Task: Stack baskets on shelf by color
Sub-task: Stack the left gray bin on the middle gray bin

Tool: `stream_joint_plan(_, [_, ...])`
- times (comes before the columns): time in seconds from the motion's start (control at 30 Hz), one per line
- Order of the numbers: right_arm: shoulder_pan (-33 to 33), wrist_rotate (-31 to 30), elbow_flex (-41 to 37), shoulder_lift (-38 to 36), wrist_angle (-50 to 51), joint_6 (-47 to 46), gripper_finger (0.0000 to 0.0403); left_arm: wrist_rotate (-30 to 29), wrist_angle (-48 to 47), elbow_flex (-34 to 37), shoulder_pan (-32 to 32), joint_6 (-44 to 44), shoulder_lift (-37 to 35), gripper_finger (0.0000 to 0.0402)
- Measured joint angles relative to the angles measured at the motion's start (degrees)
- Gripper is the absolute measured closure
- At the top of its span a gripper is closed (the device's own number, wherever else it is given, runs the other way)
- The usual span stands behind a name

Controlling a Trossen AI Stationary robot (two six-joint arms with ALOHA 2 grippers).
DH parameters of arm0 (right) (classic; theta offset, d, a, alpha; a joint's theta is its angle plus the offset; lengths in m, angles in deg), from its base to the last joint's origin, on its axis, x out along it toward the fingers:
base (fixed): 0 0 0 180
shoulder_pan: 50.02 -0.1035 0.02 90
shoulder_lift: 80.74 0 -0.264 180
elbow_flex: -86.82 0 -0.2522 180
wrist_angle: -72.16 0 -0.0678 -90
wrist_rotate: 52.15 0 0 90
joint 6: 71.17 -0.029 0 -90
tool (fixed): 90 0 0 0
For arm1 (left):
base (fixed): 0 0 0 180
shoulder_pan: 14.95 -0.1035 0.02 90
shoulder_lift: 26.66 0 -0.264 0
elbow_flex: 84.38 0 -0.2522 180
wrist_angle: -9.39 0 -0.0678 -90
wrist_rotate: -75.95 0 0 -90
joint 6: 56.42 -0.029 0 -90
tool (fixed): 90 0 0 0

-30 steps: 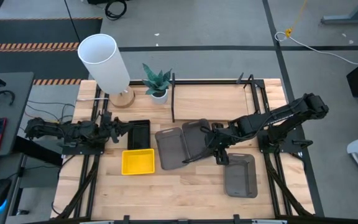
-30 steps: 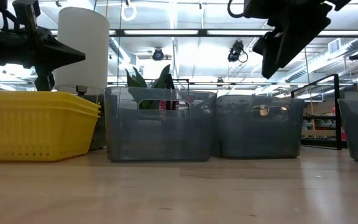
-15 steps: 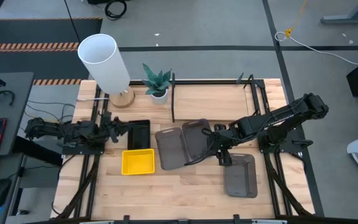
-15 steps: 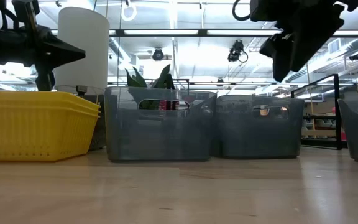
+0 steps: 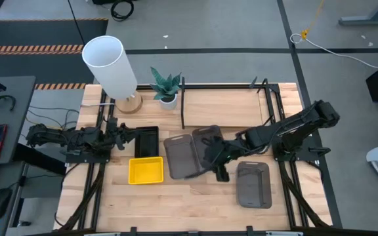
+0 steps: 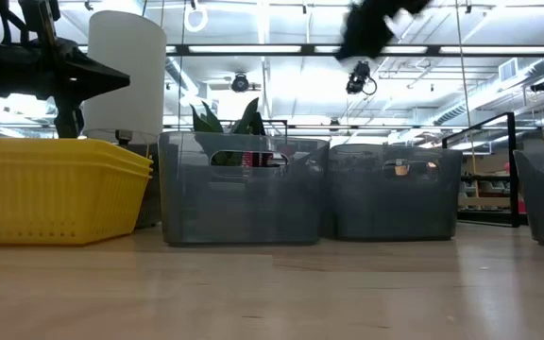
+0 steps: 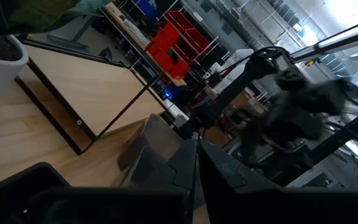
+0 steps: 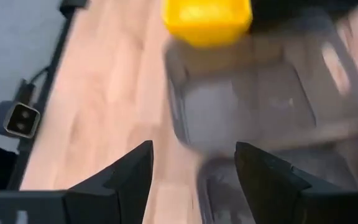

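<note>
Swings left since a second ago, right gripper (image 5: pixel 214 164) now over the two touching grey baskets (image 5: pixel 181 156) mid-table, fingers (image 8: pixel 132 177) half open and holding nothing, third grey basket (image 5: pixel 253 184) sitting apart to the right. Unmoved on the left, yellow basket (image 5: pixel 146 170) and black basket (image 5: pixel 146 141) just beside the left gripper (image 5: pixel 126 132), whose fingers are closed. At the far side, shelf (image 5: pixel 225 103) with its wooden board bare.
</note>
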Motion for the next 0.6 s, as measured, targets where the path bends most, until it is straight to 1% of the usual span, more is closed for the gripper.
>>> stream_joint_plan(0.13, [-1.5,-3.0,11.1,8.2,2.0,5.8,0.0174,0.0,0.0,0.0,0.0,0.0,0.0,0.0368])
stream_joint_plan(0.23, [-0.8,-3.2,16.6,13.9,2.0,7.6,0.0174,0.0,-0.1,0.0,0.0,0.0,0.0,0.0366])
stream_joint_plan(0.43, [0.1,-0.2,21.8,22.9,2.3,10.0,0.0174,0.0,-0.2,0.0,0.0,-0.1,0.0,0.0373])
stream_joint_plan(0.6, [0.2,1.6,23.0,27.8,2.2,10.5,0.0174,0.0,-0.2,0.0,0.0,0.0,0.0,0.0376])
